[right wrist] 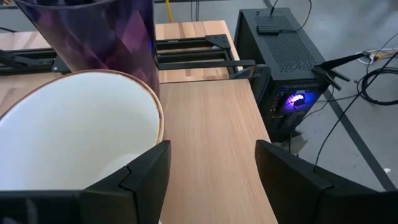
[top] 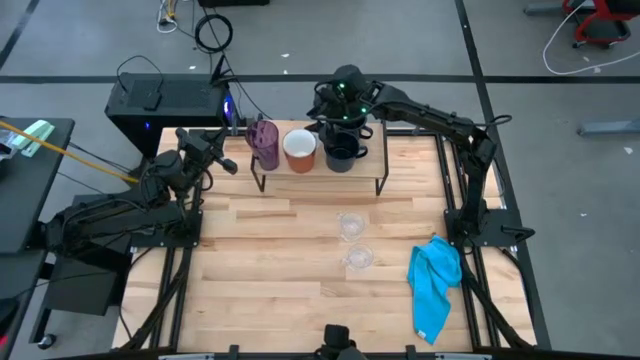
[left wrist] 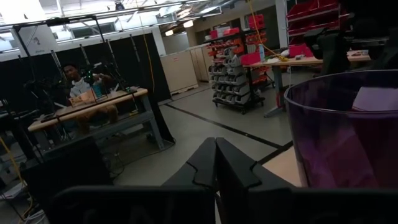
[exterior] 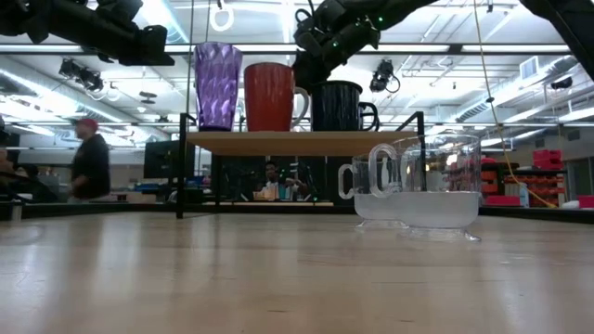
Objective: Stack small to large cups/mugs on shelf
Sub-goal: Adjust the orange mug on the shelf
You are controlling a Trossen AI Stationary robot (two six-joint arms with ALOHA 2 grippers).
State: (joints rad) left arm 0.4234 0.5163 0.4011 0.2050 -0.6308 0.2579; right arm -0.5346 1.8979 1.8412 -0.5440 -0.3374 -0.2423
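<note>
So the shelf (top: 318,180) sits at the far edge of the desk (top: 280,290) and already carries four things: the purple tumbler (top: 264,143) at the left end, the white-and-orange mug (top: 300,150) right beside it, and a dark mug (top: 341,153) next in line, handle visible in the low view, with a second dark mug behind it. The right gripper (top: 343,118) hangs at the rim of the white-and-orange mug with its fingers spread wide, nothing in them; its wrist view looks past the fingers into the white inside of the orange mug with the tumbler behind. The left gripper (top: 228,165) sits off the shelf's left end, near the tumbler, fingers pressed together on nothing. Closer in on the open desk, two clear glasses (top: 351,226) stand one behind the other, well apart from the shelf, and a blue cloth (top: 437,283) lies crumpled toward the right edge. A black box (top: 166,105) with a lit blue-purple light sits on the floor just behind the left side of the desk, with cables trailing around it. People are in the room in the background.
</note>
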